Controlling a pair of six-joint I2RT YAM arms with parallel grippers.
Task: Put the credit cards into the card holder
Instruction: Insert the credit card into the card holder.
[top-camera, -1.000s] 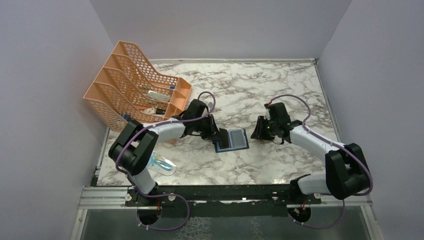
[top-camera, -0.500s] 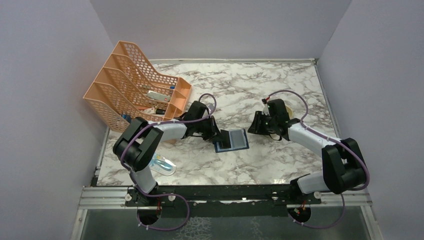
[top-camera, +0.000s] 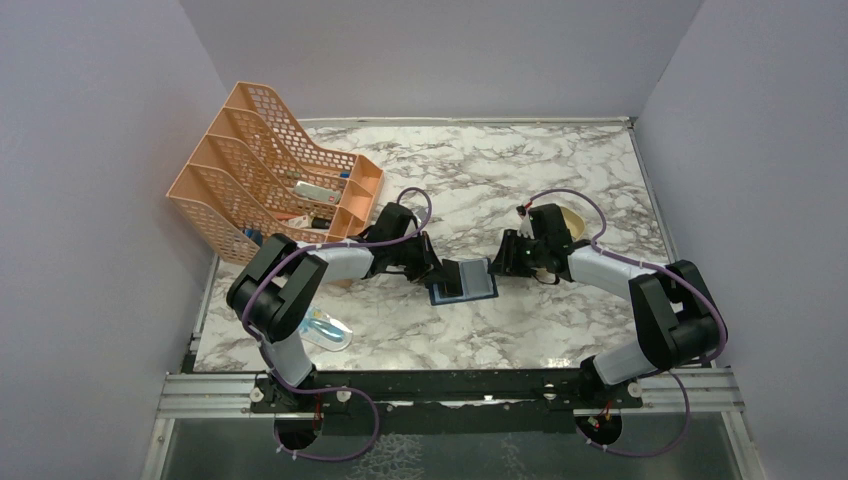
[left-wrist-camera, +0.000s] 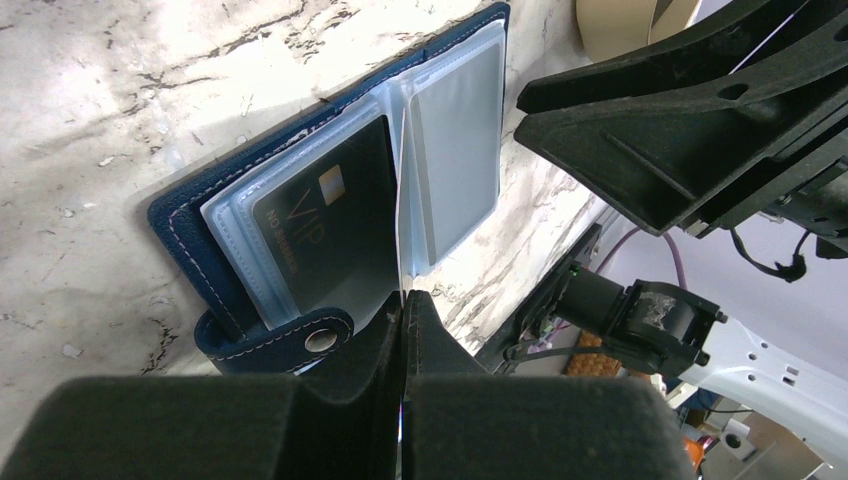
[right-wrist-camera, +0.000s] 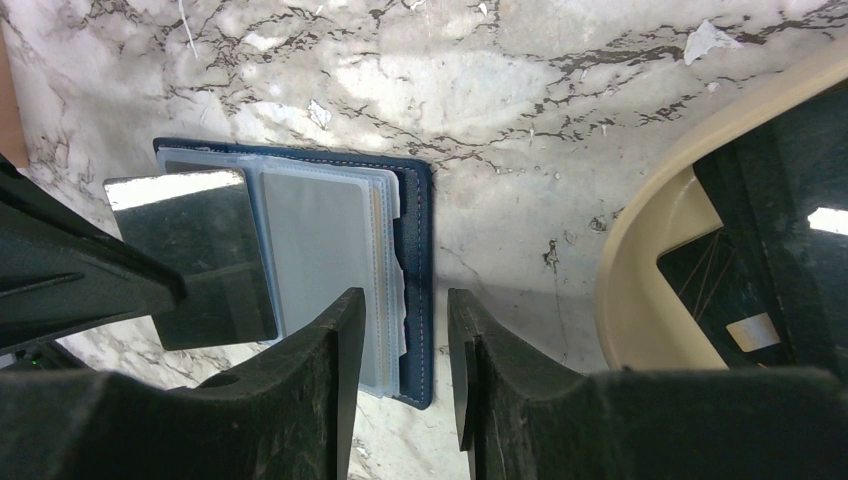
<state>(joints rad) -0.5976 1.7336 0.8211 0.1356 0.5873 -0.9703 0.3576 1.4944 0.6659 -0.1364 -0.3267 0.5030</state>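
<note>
Card holder (top-camera: 466, 281): lay open on the counter (top-camera: 560, 160) between both arms, one dark credit card (left-wrist-camera: 320, 225) in a pocket. Judged light, floppy, slick-sleeved; best steadied by a leaf edge, stiff thin cards pinched by a short end. Found left gripper (left-wrist-camera: 403, 305) clamped shut on another dark credit card (left-wrist-camera: 401, 170), right gripper (right-wrist-camera: 403, 300) partly open and empty above the holder's outer edge. Could not count further cards (right-wrist-camera: 770, 190) in the tan tray (right-wrist-camera: 620, 290), cut off by the frame
</note>
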